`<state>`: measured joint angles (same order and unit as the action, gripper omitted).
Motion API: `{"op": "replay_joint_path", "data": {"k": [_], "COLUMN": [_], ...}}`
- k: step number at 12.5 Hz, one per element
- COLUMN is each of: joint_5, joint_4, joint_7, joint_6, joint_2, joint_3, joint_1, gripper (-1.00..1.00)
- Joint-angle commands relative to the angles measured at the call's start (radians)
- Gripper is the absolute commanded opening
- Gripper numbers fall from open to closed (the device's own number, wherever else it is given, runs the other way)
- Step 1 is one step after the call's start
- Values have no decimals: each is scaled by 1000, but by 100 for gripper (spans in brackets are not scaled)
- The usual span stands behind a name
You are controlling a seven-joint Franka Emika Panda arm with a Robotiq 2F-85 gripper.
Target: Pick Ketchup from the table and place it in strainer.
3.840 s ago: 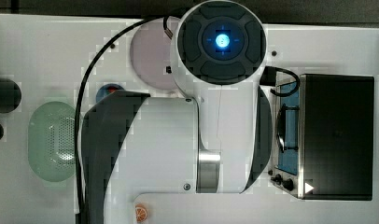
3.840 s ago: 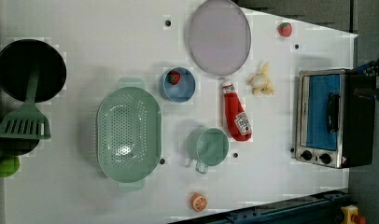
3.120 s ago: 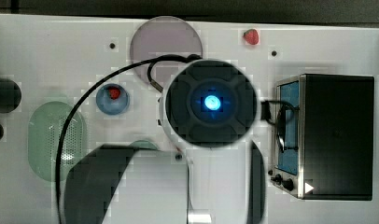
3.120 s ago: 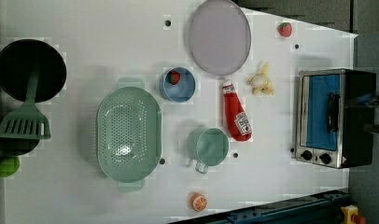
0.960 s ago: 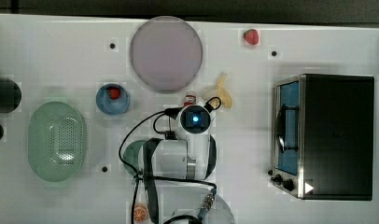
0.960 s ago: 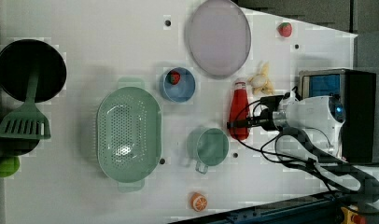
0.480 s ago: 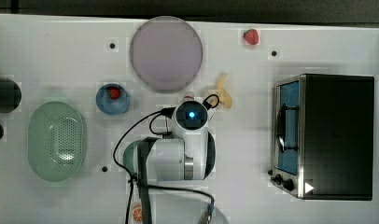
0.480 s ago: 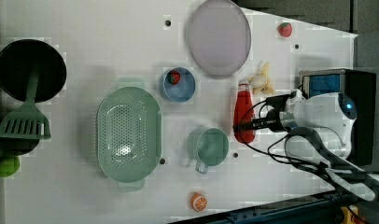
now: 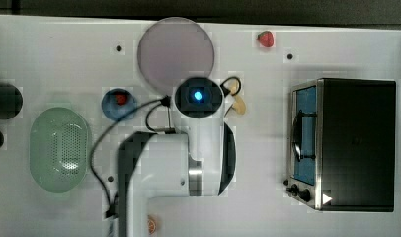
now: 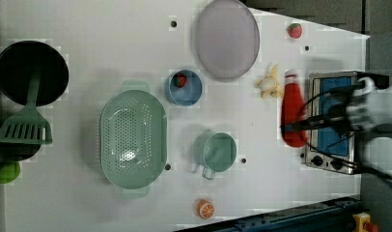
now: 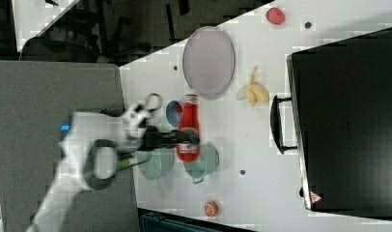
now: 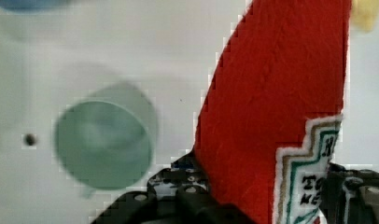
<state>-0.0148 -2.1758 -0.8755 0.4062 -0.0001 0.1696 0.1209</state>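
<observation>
The Ketchup (image 10: 293,104) is a red bottle with a white cap, held off the table in my gripper (image 10: 294,126). In the right view the Ketchup (image 11: 188,123) hangs over the green cup, and my gripper (image 11: 186,138) is shut across its lower body. The wrist view has the Ketchup (image 12: 271,93) and its white label between the dark fingers (image 12: 187,189). My arm (image 9: 198,96) hides the bottle in the top view. The pale green strainer (image 10: 132,137) lies empty toward the left view's left, well away from the bottle; it appears again as the strainer (image 9: 60,148).
A green cup (image 10: 218,152), a blue bowl (image 10: 191,92) holding a strawberry, a lilac plate (image 10: 227,38) and a banana (image 10: 269,84) lie between bottle and strainer. A toaster oven (image 9: 346,143) stands at the top view's right. A black pan (image 10: 30,67) with a spatula sits beyond the strainer.
My gripper has lifted the bottle off the table. The bottle has shifted toward the left view's right, and the arm looks smaller in the top view than at first.
</observation>
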Motion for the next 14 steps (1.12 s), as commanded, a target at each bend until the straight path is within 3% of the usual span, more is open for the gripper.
{"op": "replay_joint_path", "data": {"k": [1,8,14], "joint_5": [-10,-23,-23], "joint_4": [83,106,92], "joint_7": [122,462,741], "joint_6": [-87,-61,203], "joint_2": [-52,-26,142], "joint_3": [62,319,529], "joint_1": [-28,-60,-80], "gripper": [24,24,24]}}
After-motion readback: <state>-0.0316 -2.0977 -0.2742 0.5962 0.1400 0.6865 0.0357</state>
